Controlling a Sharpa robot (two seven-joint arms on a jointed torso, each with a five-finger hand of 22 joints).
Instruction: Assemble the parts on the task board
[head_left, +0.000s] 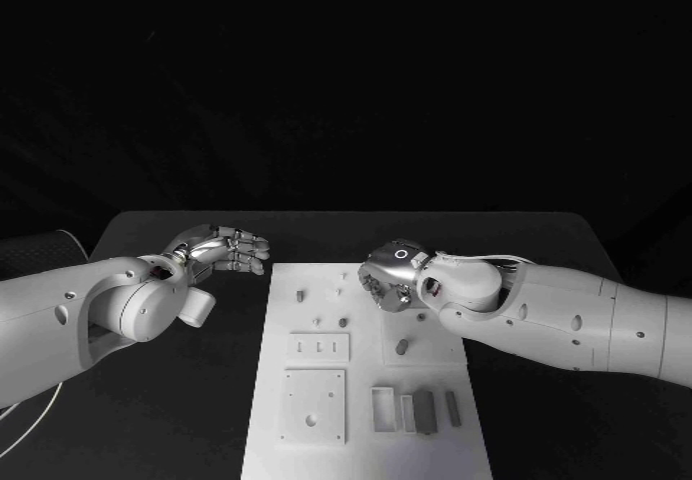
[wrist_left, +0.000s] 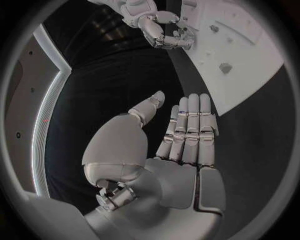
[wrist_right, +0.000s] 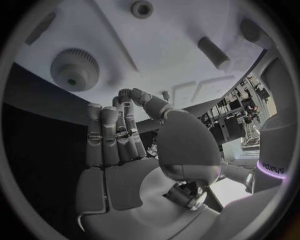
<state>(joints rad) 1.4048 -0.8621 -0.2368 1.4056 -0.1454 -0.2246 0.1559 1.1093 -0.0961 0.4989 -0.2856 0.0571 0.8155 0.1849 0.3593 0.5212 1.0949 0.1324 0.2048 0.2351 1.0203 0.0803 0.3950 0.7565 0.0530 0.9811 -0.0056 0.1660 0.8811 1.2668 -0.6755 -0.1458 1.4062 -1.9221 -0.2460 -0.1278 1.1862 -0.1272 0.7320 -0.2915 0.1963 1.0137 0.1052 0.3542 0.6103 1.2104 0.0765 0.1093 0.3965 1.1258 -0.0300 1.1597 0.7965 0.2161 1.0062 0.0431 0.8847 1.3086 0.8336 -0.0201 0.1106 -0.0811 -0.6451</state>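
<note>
Left hand (head_left: 224, 250) open beside the task board (head_left: 368, 440), fingers straight, grasping nothing — right hand (head_left: 392, 278) over the board's far end, partly closed, thumb meeting a fingertip.

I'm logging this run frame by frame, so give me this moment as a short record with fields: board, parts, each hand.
board: white rectangular task board mid-table on black table
parts: small grey pegs and flat blocks on it, a grey toothed gear
left hand: silver left hand beside board, fingers straight, holding nothing
right hand: silver right hand over board, thumb meeting a fingertip; anything pinched cannot be told
</note>
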